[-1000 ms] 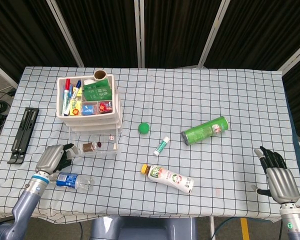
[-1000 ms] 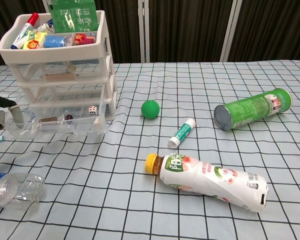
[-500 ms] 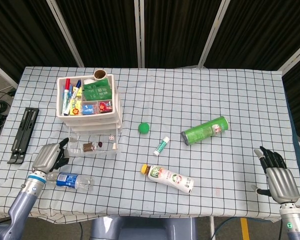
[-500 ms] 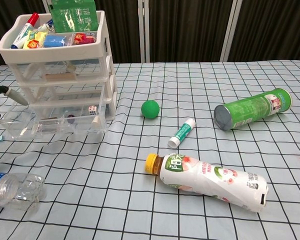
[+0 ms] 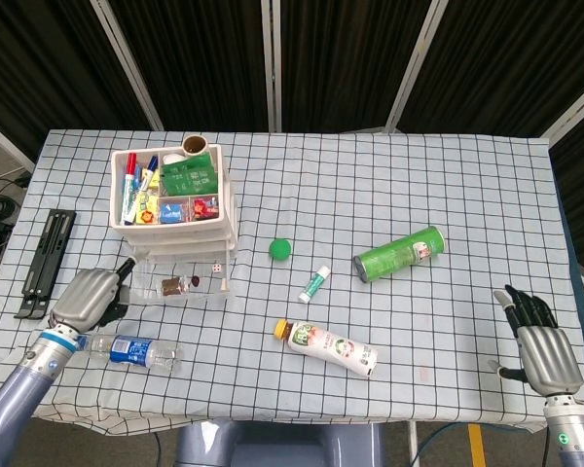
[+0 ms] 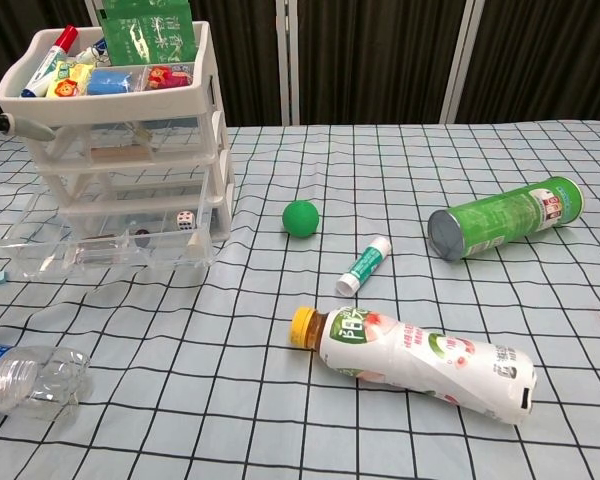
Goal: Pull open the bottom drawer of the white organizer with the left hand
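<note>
The white organizer [image 5: 175,195] stands at the table's back left, with pens and packets in its top tray. Its clear bottom drawer [image 5: 180,284] is pulled out toward me and holds a die and small dark items; the chest view shows the drawer [image 6: 100,250] sticking out well past the frame [image 6: 120,130]. My left hand [image 5: 86,297] hovers left of the drawer front, apart from it and holding nothing, one finger raised. Only a fingertip [image 6: 0,124] shows at the chest view's left edge. My right hand [image 5: 537,341] rests open at the front right.
A clear water bottle [image 5: 136,350] lies just in front of my left hand. A black folded stand [image 5: 47,263] lies at the far left. A green ball [image 5: 279,248], glue stick [image 5: 314,283], green can [image 5: 399,253] and drink bottle [image 5: 329,346] lie mid-table.
My left hand has let go of the drawer front and drawn back to the left, lifting in the chest view. The drawer stays pulled out. The right hand has not moved.
</note>
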### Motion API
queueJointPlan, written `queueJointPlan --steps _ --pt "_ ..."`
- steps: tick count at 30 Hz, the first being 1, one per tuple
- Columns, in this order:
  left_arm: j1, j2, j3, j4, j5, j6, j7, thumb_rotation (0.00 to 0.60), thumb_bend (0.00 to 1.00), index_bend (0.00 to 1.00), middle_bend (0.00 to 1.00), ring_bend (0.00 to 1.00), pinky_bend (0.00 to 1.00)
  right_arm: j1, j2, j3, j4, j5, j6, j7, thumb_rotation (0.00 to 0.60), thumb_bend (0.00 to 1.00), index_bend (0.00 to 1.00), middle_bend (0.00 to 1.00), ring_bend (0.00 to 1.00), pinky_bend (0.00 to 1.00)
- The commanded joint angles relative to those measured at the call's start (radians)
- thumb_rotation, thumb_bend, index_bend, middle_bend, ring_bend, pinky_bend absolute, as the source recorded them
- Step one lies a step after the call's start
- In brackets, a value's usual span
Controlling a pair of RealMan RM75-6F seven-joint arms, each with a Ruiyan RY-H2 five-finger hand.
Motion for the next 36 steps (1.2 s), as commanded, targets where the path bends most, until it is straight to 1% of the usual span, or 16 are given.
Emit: queueJointPlan --steps 1,5,7,11,13,15,17,19,23,28,29,30,32,34,36 --pt "-0.065 0.071 0.007 -0.056 0.011 -0.083 0.098 0.6 0.99 0.02 0.83 0.82 0.69 -0.001 0.002 0.0 -0.001 -0.002 0.002 0.004 0.6 0.02 0.0 0.0 0.0 0.0" --pt "-0.093 0.096 0.01 -0.09 -0.014 -0.101 0.202 0.6 0.97 0.01 0.83 0.82 0.69 -0.001 0.007 0.002 -0.002 0.0 0.004 0.014 0.6 0.02 0.0 0.0 0.0 0.0" --pt "-0.113 0.11 0.011 -0.112 -0.051 -0.122 0.252 0.6 0.94 0.0 0.83 0.82 0.69 -0.001 0.009 0.002 -0.002 -0.001 0.003 0.018 0.6 0.02 0.0 0.0 0.0 0.0" --pt "-0.167 0.134 0.014 -0.15 -0.149 -0.155 0.391 0.6 0.86 0.0 0.83 0.82 0.69 -0.001 0.011 0.001 -0.003 -0.002 0.002 0.023 0.6 0.02 0.0 0.0 0.0 0.0" --pt "-0.194 0.143 0.016 -0.171 -0.203 -0.165 0.45 0.6 0.87 0.0 0.83 0.82 0.69 -0.001 0.013 0.002 -0.003 -0.002 0.003 0.026 0.6 0.02 0.0 0.0 0.0 0.0" --pt "-0.233 0.154 0.02 -0.189 -0.271 -0.185 0.513 0.6 0.9 0.0 0.83 0.82 0.69 -0.001 0.014 0.003 -0.002 0.0 0.001 0.03 0.6 0.02 0.0 0.0 0.0 0.0" --pt "-0.271 0.158 0.028 -0.194 -0.333 -0.202 0.563 0.6 0.93 0.0 0.83 0.82 0.69 0.0 0.015 0.003 -0.002 0.0 -0.001 0.034 0.6 0.02 0.0 0.0 0.0 0.0" --pt "-0.308 0.155 0.035 -0.194 -0.391 -0.221 0.598 0.6 0.94 0.0 0.83 0.82 0.69 0.0 0.017 0.003 -0.001 -0.002 0.0 0.037 0.6 0.02 0.0 0.0 0.0 0.0" --pt "-0.373 0.137 0.054 -0.185 -0.479 -0.236 0.652 0.6 0.94 0.0 0.83 0.82 0.69 0.001 0.019 0.005 0.002 0.0 -0.003 0.048 0.6 0.02 0.0 0.0 0.0 0.0" --pt "-0.433 0.099 0.076 -0.18 -0.547 -0.212 0.709 0.6 0.92 0.01 0.83 0.82 0.69 0.007 0.022 0.012 0.01 0.018 -0.016 0.061 0.6 0.02 0.0 0.0 0.0 0.0" --pt "-0.442 0.09 0.079 -0.178 -0.554 -0.208 0.714 0.6 0.86 0.01 0.83 0.82 0.69 0.008 0.022 0.014 0.012 0.023 -0.02 0.064 0.6 0.02 0.0 0.0 0.0 0.0" --pt "-0.452 0.08 0.08 -0.175 -0.561 -0.202 0.717 0.6 0.77 0.02 0.83 0.82 0.69 0.01 0.022 0.016 0.015 0.029 -0.024 0.068 0.6 0.02 0.0 0.0 0.0 0.0" --pt "-0.464 0.068 0.083 -0.169 -0.561 -0.189 0.72 0.6 0.47 0.05 0.83 0.82 0.69 0.012 0.022 0.019 0.02 0.037 -0.031 0.073 0.6 0.02 0.0 0.0 0.0 0.0" --pt "-0.473 0.057 0.087 -0.164 -0.555 -0.169 0.731 0.6 0.36 0.09 0.84 0.82 0.69 0.015 0.022 0.021 0.026 0.046 -0.039 0.077 0.6 0.02 0.0 0.0 0.0 0.0" --pt "-0.479 0.047 0.088 -0.16 -0.534 -0.148 0.738 0.6 0.32 0.14 0.85 0.82 0.7 0.017 0.022 0.024 0.03 0.055 -0.046 0.081 0.6 0.02 0.0 0.0 0.0 0.0"
